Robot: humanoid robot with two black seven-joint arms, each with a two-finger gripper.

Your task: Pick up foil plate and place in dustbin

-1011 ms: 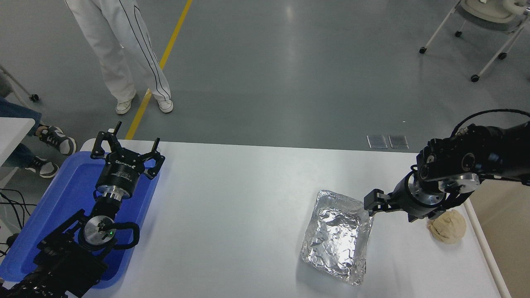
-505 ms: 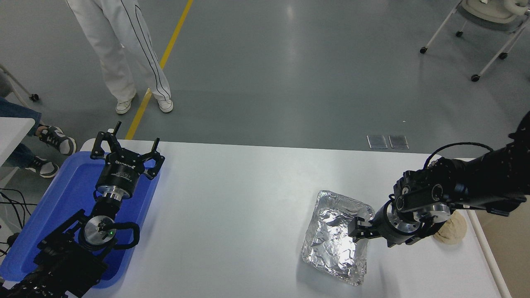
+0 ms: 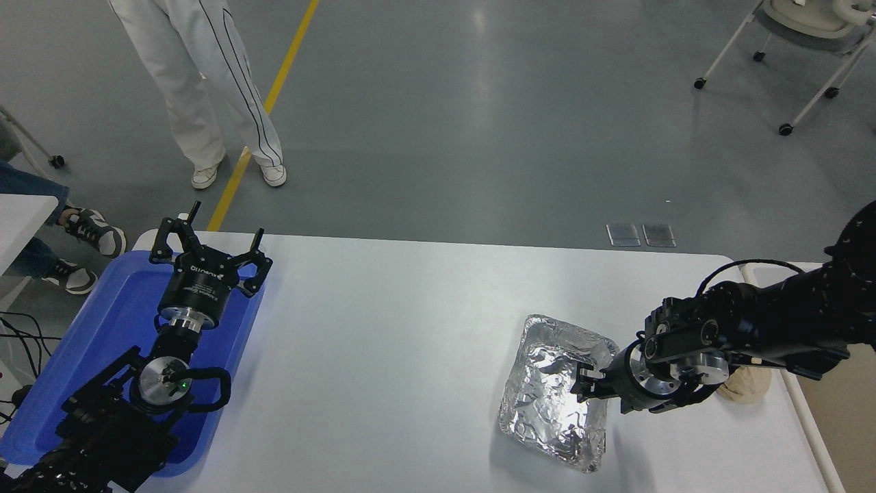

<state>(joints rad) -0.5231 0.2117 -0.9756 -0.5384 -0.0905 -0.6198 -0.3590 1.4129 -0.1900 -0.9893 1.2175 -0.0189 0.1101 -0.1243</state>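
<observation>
The foil plate lies on the white table at the right, shiny and crinkled, long side running away from me. My right gripper is low at the plate's right rim, pointing down, open, with its fingers over the rim's edge and the plate's inside. The dustbin shows only at the right edge as a cream rim with beige inside. My left gripper is parked, open and empty, over the blue tray.
A tan paper ball sits just behind my right wrist, partly hidden, near the bin's rim. The blue tray is at the far left. A person's legs stand beyond the table, and shoes show at the left.
My right arm has come down and to the left, bringing the gripper from above the plate's far right corner to its right rim. The plate and left arm have not moved.
</observation>
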